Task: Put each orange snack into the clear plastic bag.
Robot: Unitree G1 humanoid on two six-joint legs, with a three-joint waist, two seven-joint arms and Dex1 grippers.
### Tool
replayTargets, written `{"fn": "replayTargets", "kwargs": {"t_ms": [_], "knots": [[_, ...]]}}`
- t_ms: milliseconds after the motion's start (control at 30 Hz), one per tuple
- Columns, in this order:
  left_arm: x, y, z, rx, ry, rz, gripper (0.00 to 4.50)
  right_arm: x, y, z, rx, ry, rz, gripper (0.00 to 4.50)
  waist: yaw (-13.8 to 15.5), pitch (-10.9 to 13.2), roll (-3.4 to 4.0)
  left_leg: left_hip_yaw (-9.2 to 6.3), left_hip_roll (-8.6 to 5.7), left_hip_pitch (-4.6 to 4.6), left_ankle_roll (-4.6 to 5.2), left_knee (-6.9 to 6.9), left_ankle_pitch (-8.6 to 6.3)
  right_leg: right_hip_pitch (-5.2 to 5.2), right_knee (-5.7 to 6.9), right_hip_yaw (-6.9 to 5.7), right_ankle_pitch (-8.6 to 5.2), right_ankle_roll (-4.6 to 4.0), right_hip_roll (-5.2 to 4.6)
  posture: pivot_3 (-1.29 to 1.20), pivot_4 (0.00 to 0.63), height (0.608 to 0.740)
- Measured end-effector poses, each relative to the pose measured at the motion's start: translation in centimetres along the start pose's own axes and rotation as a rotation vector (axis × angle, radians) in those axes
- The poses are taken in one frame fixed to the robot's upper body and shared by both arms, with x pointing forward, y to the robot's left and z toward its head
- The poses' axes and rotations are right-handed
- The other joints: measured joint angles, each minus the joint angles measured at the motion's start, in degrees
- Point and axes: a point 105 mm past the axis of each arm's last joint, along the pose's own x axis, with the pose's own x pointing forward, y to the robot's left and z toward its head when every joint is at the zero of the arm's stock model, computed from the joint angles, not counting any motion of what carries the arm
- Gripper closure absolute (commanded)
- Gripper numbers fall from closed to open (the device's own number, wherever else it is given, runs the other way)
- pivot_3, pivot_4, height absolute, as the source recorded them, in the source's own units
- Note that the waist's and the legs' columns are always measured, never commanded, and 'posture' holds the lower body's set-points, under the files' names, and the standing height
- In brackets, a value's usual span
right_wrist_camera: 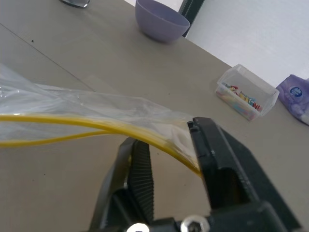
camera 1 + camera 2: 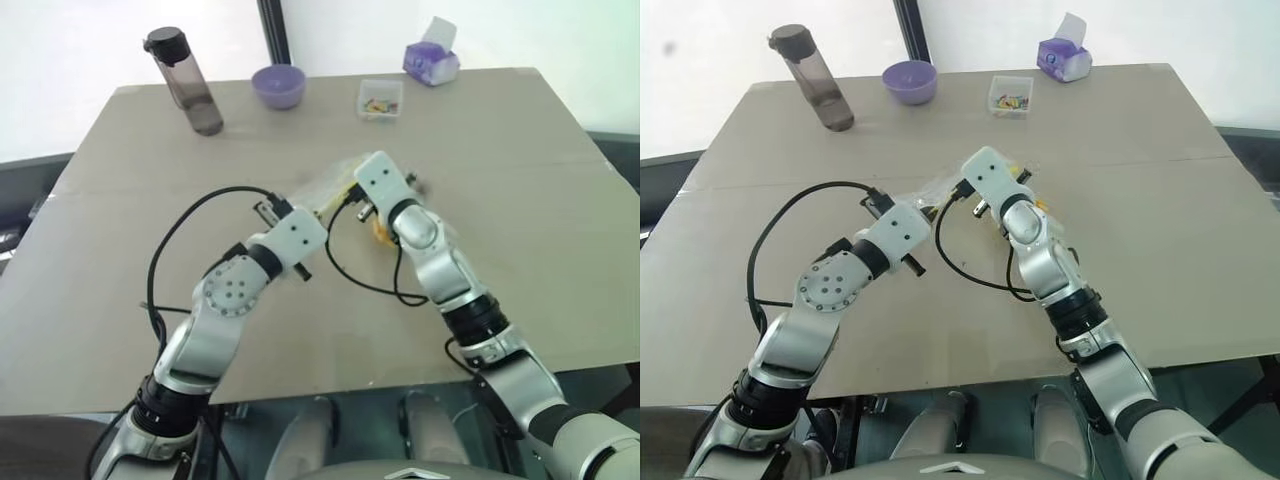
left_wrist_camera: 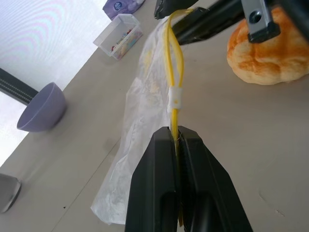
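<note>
Pinching the yellow strip of the clear plastic bag [image 3: 140, 121], left gripper [image 3: 177, 137] clamped tight, right gripper [image 1: 169, 145] w/ jaws apart around the strip's other end, bag lifted mid-tabletop [image 2: 520, 200], orange snack [image 3: 270, 53] on tabletop just beside right gripper.

Both arms silver-grey metal with black joint bands. Left arm [image 2: 225, 300]: round elbow housing with a ring of small holes, white boxy wrist block, black cable looping out wide. Right arm [image 2: 450, 280]: same white wrist block, thinner black cable. Fingers [image 1: 219, 159] matte black; one has ribbed inner pad, silver screws at base.
</note>
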Motion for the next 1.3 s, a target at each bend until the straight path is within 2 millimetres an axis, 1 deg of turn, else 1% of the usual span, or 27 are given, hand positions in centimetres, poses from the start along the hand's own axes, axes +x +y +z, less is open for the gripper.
{"fn": "replayTargets", "kwargs": {"t_ms": [167,233,333,367,400,433,467,500,567,667,700,833,933,1033,1133,1300], "knots": [[0.0,0.2,0.0,0.006,0.001,0.012,4.5,-0.6,0.1,-1.0,0.091,0.029,0.04,1.56,-0.1,0.0,0.0,0.0,0.0,0.0,0.0,0.0,0.0,0.0,0.01,0.0,0.0,0.0,0.0,0.0,0.15,0.74],[0.0,0.2,-0.1,0.007,0.001,0.014,4.5,-1.0,-0.1,-1.3,0.191,0.042,0.051,1.56,0.0,0.0,0.0,0.0,0.01,0.0,0.0,0.0,0.0,0.0,0.01,0.0,0.0,0.0,0.0,0.0,0.15,0.74],[-0.1,0.3,-0.1,0.008,-0.001,0.019,4.5,-1.8,-0.4,-1.2,0.312,0.037,0.085,1.56,0.0,0.0,0.0,-0.01,0.0,-0.01,0.0,0.0,0.0,0.0,0.01,0.0,0.01,0.01,0.0,0.0,0.15,0.74],[-0.1,0.4,-0.1,0.008,0.0,0.022,4.5,-2.2,-0.5,-1.3,0.36,0.035,0.102,2.16,0.0,0.0,0.0,-0.02,0.01,0.0,0.0,0.01,0.0,0.0,0.01,-0.01,0.01,0.01,0.0,0.0,0.15,0.74],[-0.1,0.4,-0.2,0.008,0.001,0.023,4.5,-2.5,-0.4,-1.4,0.382,0.036,0.113,2.44,0.0,0.0,0.0,-0.01,0.0,0.0,0.0,0.01,0.0,0.0,0.01,-0.01,0.01,0.01,0.0,0.0,0.15,0.74],[-0.1,0.4,-0.1,0.008,-0.001,0.023,4.5,-2.7,-0.4,-1.5,0.396,0.04,0.122,2.89,0.0,0.0,0.0,0.0,0.0,0.0,0.0,0.01,0.0,0.0,0.01,-0.01,0.01,0.01,0.0,0.0,0.15,0.74],[-0.1,0.4,-0.1,0.008,-0.001,0.023,4.5,-2.9,-0.5,-1.7,0.403,0.044,0.128,3.19,0.0,0.0,0.0,-0.01,0.0,-0.01,0.01,0.02,0.0,0.01,0.01,-0.01,0.01,0.01,-0.01,0.0,0.15,0.74],[-0.1,0.4,-0.2,0.008,0.001,0.023,4.5,-3.3,-0.8,-2.0,0.436,0.049,0.134,3.85,0.1,0.0,0.0,-0.01,0.0,-0.01,0.0,0.03,0.0,0.01,0.01,-0.01,0.01,0.02,-0.01,0.0,0.15,0.74],[-0.1,0.4,-0.2,0.009,0.002,0.024,4.5,-3.7,-1.4,-1.9,0.504,0.04,0.138,4.43,0.0,0.0,0.0,-0.01,0.0,-0.01,0.01,0.03,0.0,0.01,0.01,-0.01,0.01,0.02,-0.01,0.0,0.15,0.74],[-0.1,0.4,-0.2,0.01,0.002,0.025,4.5,-4.4,-1.3,-0.5,0.622,-0.009,0.202,4.43,-0.1,0.0,0.0,-0.01,0.02,-0.01,0.01,0.03,-0.01,0.0,0.02,0.0,0.01,0.02,0.0,0.0,0.15,0.74],[-0.1,0.4,-0.2,0.011,0.003,0.025,4.5,-4.5,-1.2,-0.3,0.627,-0.015,0.21,4.43,-0.1,0.0,0.0,0.0,0.02,-0.01,0.01,0.03,-0.01,0.0,0.02,0.0,0.01,0.02,0.0,0.0,0.15,0.74],[-0.1,0.4,-0.2,0.009,0.002,0.025,4.5,-4.8,0.3,1.5,0.673,-0.056,0.316,4.43,0.0,0.0,0.0,-0.01,0.01,-0.01,0.01,0.04,-0.01,0.01,0.02,-0.01,0.02,0.03,-0.01,0.0,0.15,0.74],[-0.1,0.4,-0.2,0.008,0.003,0.025,4.5,-5.0,1.3,2.6,0.671,-0.078,0.371,4.43,0.1,0.0,0.0,-0.01,0.0,-0.01,0.01,0.05,-0.01,0.01,0.02,-0.01,0.02,0.03,-0.02,0.0,0.15,0.74],[-0.1,0.3,-0.2,0.005,0.002,0.025,4.5,-4.9,1.8,3.2,0.668,-0.09,0.393,4.43,0.0,0.0,0.0,-0.01,0.0,-0.01,0.01,0.05,-0.01,0.0,0.02,-0.01,0.02,0.04,-0.01,0.0,0.15,0.74],[0.0,0.3,-0.2,0.001,0.0,0.025,4.5,-4.8,1.9,3.8,0.671,-0.107,0.404,4.43,0.0,0.0,0.0,-0.02,0.0,-0.01,0.01,0.05,0.0,0.0,0.03,-0.01,0.02,0.04,-0.01,0.0,0.15,0.74],[-0.1,0.2,-0.2,-0.002,0.001,0.022,4.5,-4.5,2.2,3.7,0.681,-0.101,0.409,4.43,0.0,0.0,0.0,-0.01,0.0,-0.01,0.01,0.05,0.0,0.0,0.03,-0.01,0.02,0.04,-0.01,0.0,0.15,0.74]]}}
